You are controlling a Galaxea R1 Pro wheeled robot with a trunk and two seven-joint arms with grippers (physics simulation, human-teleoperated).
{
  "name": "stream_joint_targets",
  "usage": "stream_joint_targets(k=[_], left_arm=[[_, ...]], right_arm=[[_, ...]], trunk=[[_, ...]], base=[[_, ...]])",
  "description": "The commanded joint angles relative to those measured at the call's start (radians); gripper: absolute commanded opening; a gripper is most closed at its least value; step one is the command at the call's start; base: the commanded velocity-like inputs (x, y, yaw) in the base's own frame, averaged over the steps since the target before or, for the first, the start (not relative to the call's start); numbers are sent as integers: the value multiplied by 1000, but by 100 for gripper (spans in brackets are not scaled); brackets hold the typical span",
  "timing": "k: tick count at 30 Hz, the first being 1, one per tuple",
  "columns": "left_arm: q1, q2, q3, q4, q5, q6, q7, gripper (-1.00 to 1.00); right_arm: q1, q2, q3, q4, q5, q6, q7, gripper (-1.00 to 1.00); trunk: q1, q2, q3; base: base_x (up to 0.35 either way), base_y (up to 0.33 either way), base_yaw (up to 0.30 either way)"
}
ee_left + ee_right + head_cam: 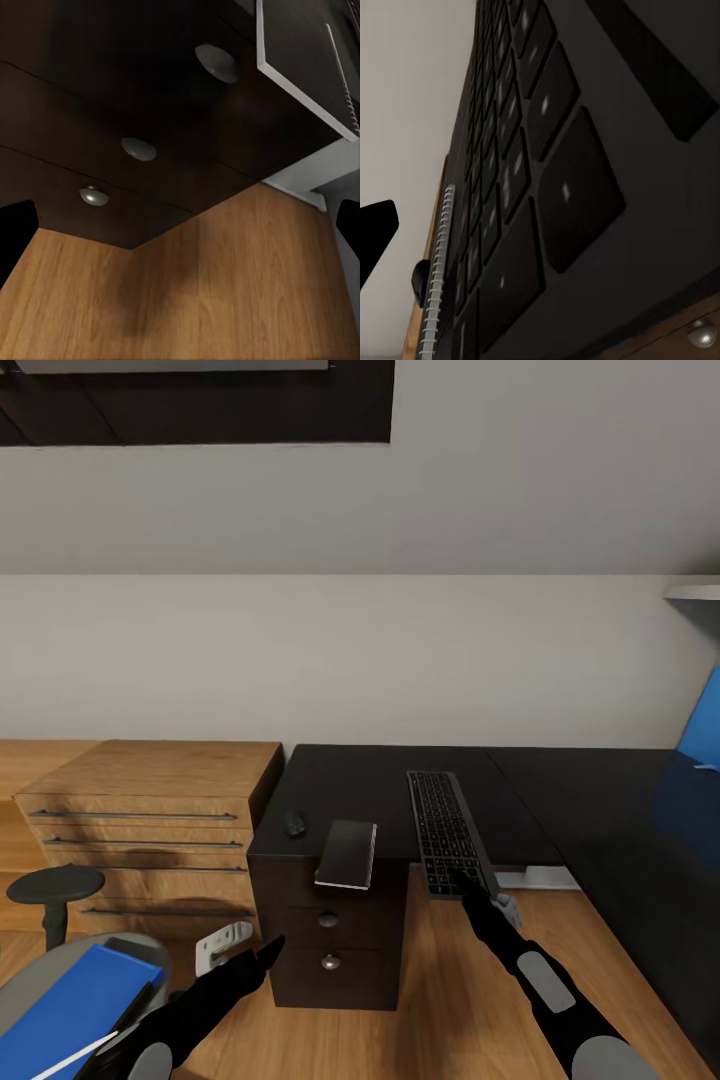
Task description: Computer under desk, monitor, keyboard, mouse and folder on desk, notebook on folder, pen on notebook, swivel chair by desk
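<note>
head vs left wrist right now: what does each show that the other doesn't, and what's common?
Head view alone: the keyboard overhanging the desk front edge with the right gripper at its near end, the mouse, the blue folder with the pen on the swivel chair, and the wooden chest.

Left wrist alone: a third drawer knob, seen close from below.

Both: the notebook overhanging the drawer unit, the wood floor, and the left gripper, open.

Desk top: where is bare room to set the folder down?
The desk is bare behind the mouse and notebook, up to the wall, and again right of the keyboard, along the long right wing. The front left corner is crowded: mouse, notebook and keyboard sit close together there.
</note>
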State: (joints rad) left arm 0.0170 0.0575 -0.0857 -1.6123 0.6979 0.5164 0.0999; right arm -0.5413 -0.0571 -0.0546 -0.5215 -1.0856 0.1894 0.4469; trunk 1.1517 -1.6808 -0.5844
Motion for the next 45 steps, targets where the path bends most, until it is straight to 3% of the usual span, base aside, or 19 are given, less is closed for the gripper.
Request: stream_joint_targets(k=[1,11,12,26,34,37,45], left_arm=[[0,1,-2,-2,10,2,10,100],[0,1,-2,-1,11,2,11,100],[0,1,-2,-1,10,2,10,100],[0,1,0,-1,11,2,10,100],[0,1,-1,-1,9,4,12,100],[0,-3,-5,0,8,4,17,100],[0,-4,-39,3,6,5,21,100]], right_arm=[[-1,0,-4,0,-9,10,3,100],[-1,0,-2,0,-8,9,3,100],[-1,0,-2,0,-8,9,3,-100],[-1,0,-3,0,-8,9,3,-100],[-1,0,-5,-9,-8,9,4,-100],[0,-3,-4,-63,-8,11,3,-100],[0,-7,-4,-105,-10,19,1,-100]], trunk=[[0,0,-1],[0,0,-1],[0,0,-1],[0,0,-1],[-31,56,24],[-42,77,34],[-73,133,59]], base=[[2,0,0],[0,0,0],[0,0,0],[0,0,0],[0,0,0],[0,0,0],[0,0,0]])
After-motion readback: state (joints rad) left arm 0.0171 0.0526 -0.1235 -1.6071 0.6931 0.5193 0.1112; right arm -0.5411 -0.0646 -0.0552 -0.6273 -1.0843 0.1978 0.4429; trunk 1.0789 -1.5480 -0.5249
